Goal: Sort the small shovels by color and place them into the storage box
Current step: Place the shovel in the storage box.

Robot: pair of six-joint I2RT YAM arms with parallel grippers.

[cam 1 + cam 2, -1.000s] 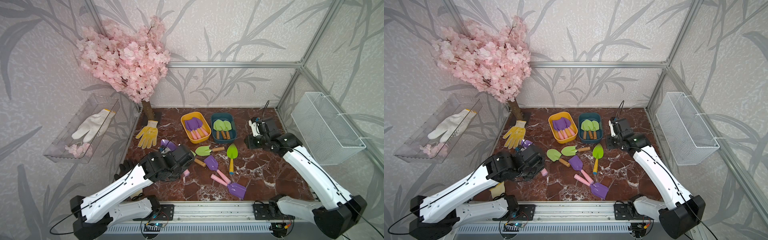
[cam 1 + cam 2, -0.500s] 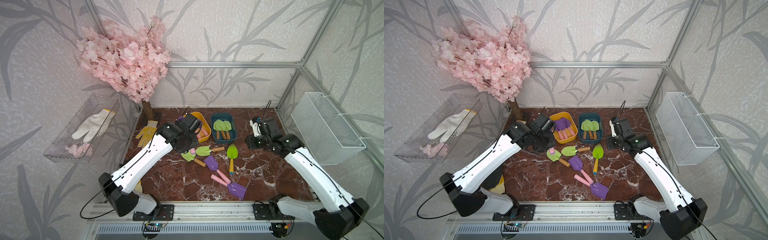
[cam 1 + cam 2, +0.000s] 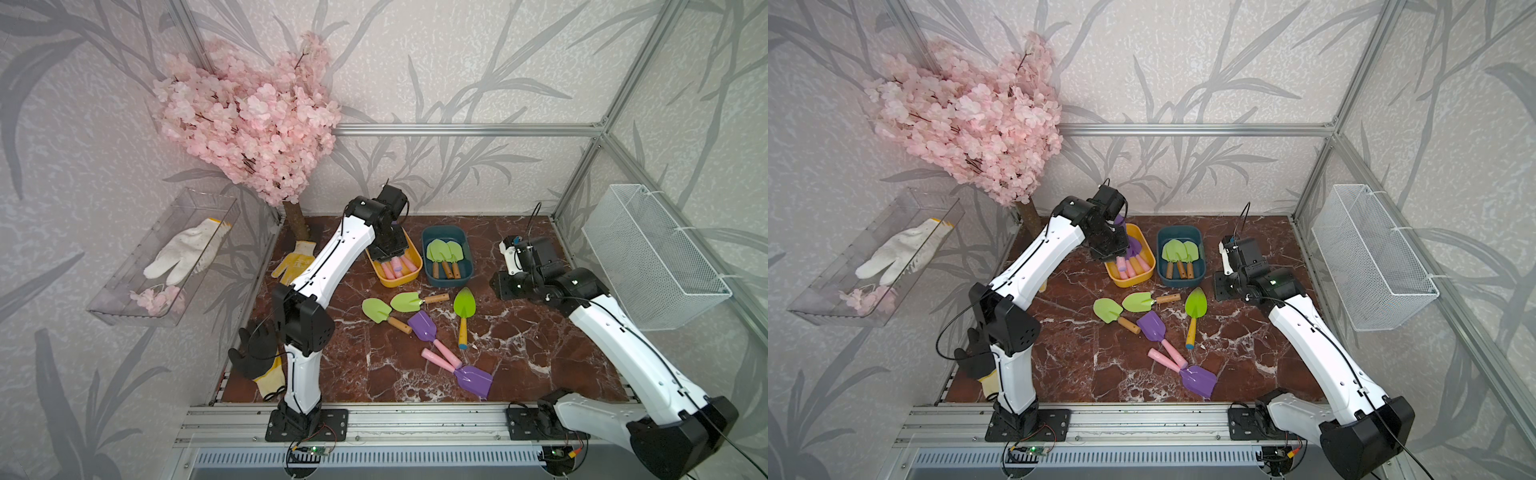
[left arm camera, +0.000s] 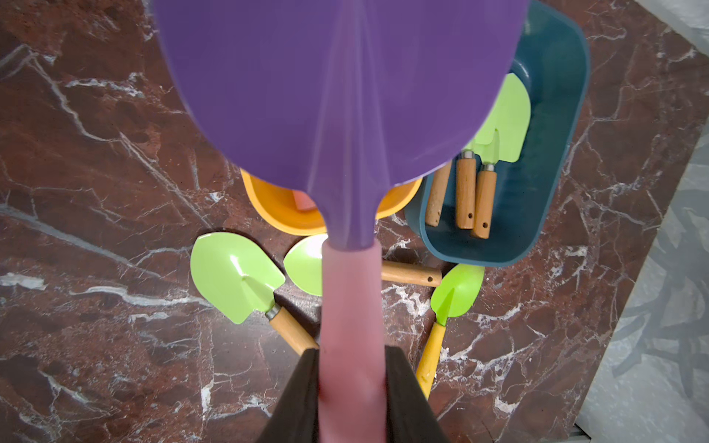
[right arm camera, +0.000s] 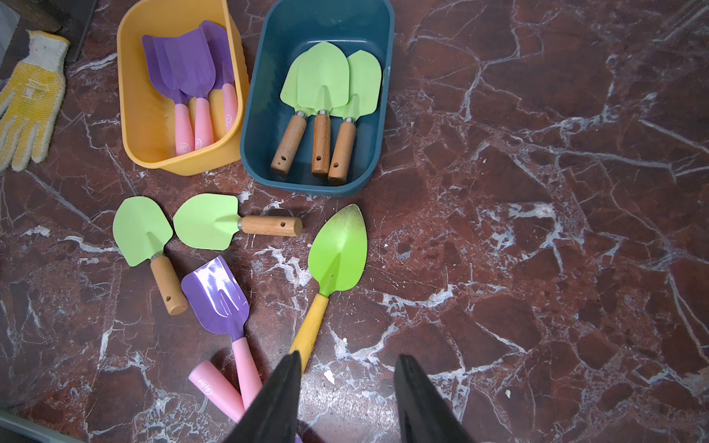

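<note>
My left gripper (image 4: 352, 383) is shut on the pink handle of a purple shovel (image 4: 337, 96) and hangs over the yellow-orange storage box (image 3: 395, 283), where pink handles (image 3: 397, 266) show. The teal storage box (image 3: 468, 266) beside it holds three light green shovels (image 5: 326, 76). On the floor in front lie two light green shovels (image 3: 376, 309) (image 3: 407, 301), a pointed green one (image 3: 464, 305) and two purple ones (image 3: 422, 326) (image 3: 473, 380). My right gripper (image 5: 347, 368) stands open and empty, right of the teal box, above the floor.
A pink blossom tree (image 3: 249, 116) stands at the back left, with a yellow glove (image 3: 293, 262) near its trunk. A clear tray (image 3: 124, 303) with a white glove hangs on the left wall, a white wire basket (image 3: 648, 257) on the right. A black glove (image 3: 253, 351) lies front left.
My left arm has swung from the front left up and back to the yellow-orange box, carrying the purple shovel. The right arm has stayed put.
</note>
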